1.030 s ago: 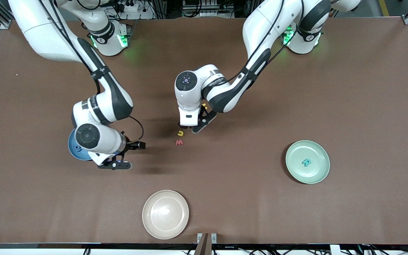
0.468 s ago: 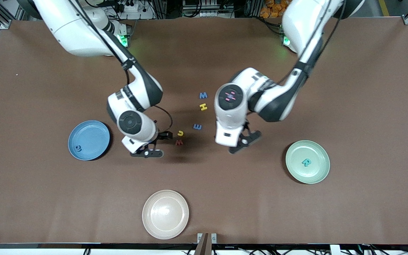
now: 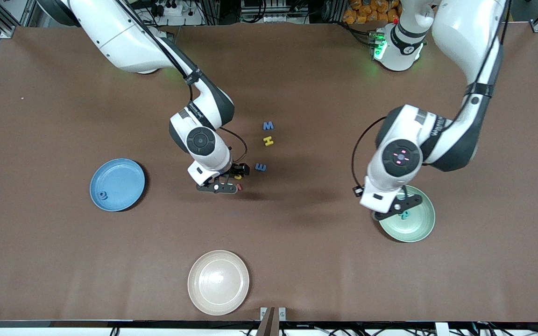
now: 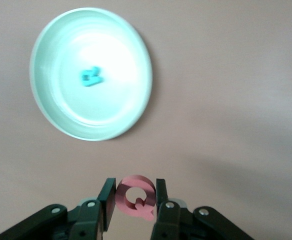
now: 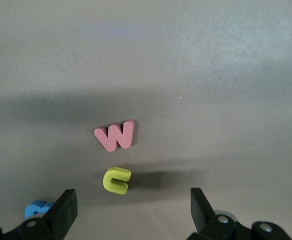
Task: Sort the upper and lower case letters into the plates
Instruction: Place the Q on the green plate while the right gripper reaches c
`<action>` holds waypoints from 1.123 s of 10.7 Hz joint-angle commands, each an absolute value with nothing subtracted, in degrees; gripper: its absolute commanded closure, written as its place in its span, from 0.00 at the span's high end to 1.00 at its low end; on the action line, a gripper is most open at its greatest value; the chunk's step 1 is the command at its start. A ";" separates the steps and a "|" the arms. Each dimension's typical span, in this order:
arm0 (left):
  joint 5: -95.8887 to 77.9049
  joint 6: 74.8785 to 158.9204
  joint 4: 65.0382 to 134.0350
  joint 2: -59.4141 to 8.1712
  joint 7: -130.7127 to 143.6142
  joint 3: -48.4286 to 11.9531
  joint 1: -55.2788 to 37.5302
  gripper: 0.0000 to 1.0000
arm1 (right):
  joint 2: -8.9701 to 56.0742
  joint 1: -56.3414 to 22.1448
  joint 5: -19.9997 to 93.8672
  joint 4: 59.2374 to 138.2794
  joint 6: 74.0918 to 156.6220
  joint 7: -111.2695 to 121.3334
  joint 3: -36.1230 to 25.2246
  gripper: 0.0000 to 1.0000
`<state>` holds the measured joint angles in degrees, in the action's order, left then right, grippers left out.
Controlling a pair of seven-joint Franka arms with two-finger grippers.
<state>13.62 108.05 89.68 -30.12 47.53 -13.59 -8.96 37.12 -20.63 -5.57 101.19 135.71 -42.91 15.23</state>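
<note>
Front view, nearest the camera: cream plate point(image 3: 218, 282), not one of the sorting plates. Next up the tabletop, at the left arm's end, mint plate point(image 3: 425, 228) with one teal letter point(image 3: 406, 215) in it. Above that plate's rim at the edge toward the right arm's end, left pincer point(image 3: 392, 210), clamped flat-sided on a pink Q point(image 4: 136, 197), clearly seen in the left wrist view. Judged the deciding relation: plate middle and teal letter lie a little off from the held Q, toward the left arm's end, so probably a short carry inward before letting go. Level with this at the right arm's end, blue plate point(image 3: 129, 170) with one small blue letter point(image 3: 104, 195). Toward the tabletop's middle, right pincer point(image 3: 230, 179), fingers wide apart and holding nothing, low over a red w point(image 5: 115, 135) and a yellow c point(image 5: 117, 180); w nearer the camera, c just beside it and closer under the gap, its open end facing along the line between the fingers. Likely a straight drop onto the c, with the w close enough to get nudged. Close beside the right pincer: blue E point(image 3: 260, 167); farther off, yellow H point(image 3: 268, 141), then blue M point(image 3: 268, 125).
</note>
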 commanded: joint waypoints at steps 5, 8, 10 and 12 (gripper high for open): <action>14.93 125.05 102.92 -30.05 39.30 -13.80 0.25 0.00 | 39.55 -22.15 -5.54 102.75 141.50 -47.64 15.21 0.97; 21.34 133.12 102.75 -35.05 38.85 -13.80 3.24 0.00 | 39.90 -22.41 -5.45 102.22 141.50 -47.64 15.21 0.72; 21.71 135.00 102.22 -36.47 38.85 -13.71 3.34 0.00 | 39.99 -22.41 -5.54 101.60 141.50 -47.64 15.21 0.71; 21.88 134.83 102.39 -36.12 38.41 -13.71 3.43 0.65 | 40.52 -22.59 -5.62 100.73 141.59 -47.64 15.21 0.73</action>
<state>20.34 134.95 102.74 -36.70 39.41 -13.33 3.13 39.47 -22.12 -5.58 102.29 141.30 -46.67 15.26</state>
